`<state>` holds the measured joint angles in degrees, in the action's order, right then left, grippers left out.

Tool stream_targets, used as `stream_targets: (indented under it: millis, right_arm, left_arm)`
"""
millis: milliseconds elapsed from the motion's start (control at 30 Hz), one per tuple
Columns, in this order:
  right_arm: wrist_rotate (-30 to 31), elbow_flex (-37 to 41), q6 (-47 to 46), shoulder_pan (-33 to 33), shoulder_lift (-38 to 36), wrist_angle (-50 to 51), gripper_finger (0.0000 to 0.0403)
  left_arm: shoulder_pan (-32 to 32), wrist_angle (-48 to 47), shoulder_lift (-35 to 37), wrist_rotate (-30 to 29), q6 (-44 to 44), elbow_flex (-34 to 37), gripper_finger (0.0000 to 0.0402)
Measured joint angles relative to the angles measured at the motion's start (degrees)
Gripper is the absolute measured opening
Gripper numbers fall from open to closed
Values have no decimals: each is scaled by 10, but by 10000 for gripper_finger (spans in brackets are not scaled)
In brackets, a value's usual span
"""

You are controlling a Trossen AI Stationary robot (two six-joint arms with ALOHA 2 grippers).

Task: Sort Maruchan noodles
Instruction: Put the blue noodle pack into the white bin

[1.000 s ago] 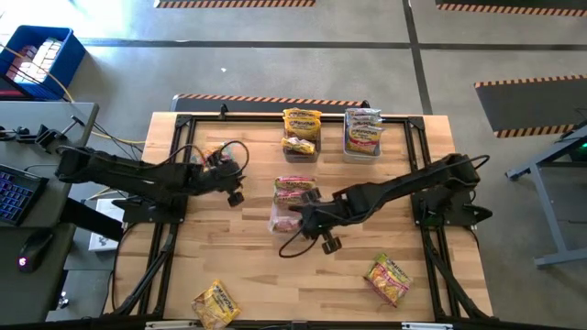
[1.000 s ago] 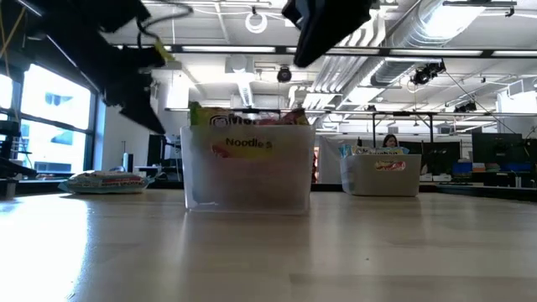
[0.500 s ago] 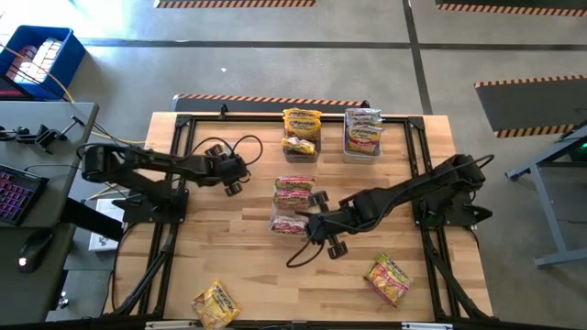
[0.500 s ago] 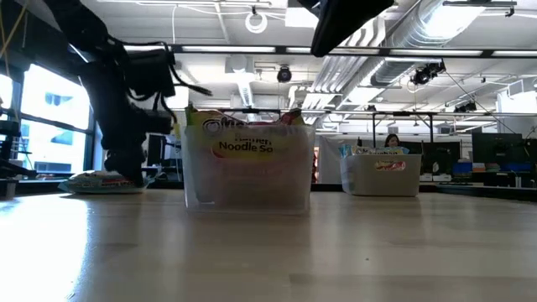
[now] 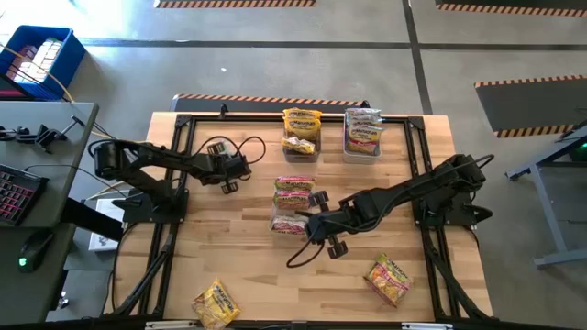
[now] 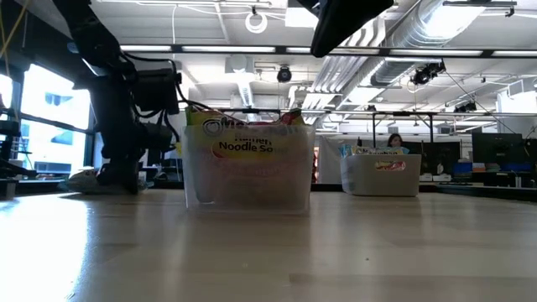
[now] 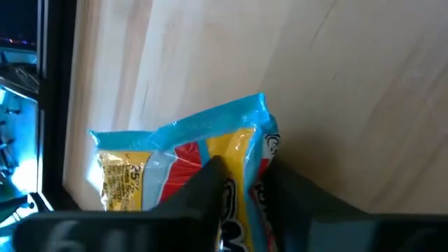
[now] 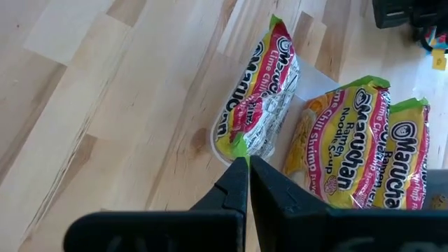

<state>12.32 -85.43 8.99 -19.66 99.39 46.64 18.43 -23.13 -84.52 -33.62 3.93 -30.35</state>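
While the left claw (image 7: pixel 241 189) pinches a yellow packet (image 7: pixel 185 164) low at the bench's (image 5: pixel 248 266) left side, the right claw (image 8: pixel 246 175) hangs shut and empty over the middle bin's (image 8: pixel 308 73) packets. Light, crinkly, slippery: best gripped at the sealed edge. The arm hides that packet from above.

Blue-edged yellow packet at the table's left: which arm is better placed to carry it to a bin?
Left: its tool grips that packet; the right tool is shut at the middle bin, farther away.
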Motion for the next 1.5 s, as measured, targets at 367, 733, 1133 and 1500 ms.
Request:
stream_targets:
  millis: [367,733,1133,1500]
  right_arm:
    - [128,1,-42,-7,-6,47,0]
    - [205,14,-64,-14,-6,-16,0]
    - [196,363,15,30,-81,-706,0]
    - [265,270,15,58,-73,-690,109]
  left_arm:
    - [1,-44,75,87,-53,-64,3]
    - [11,-36,265,168,-153,-80,1]
    - [11,165,368,314,-274,-38,0]
    - [4,518,317,283,-378,-3,0]
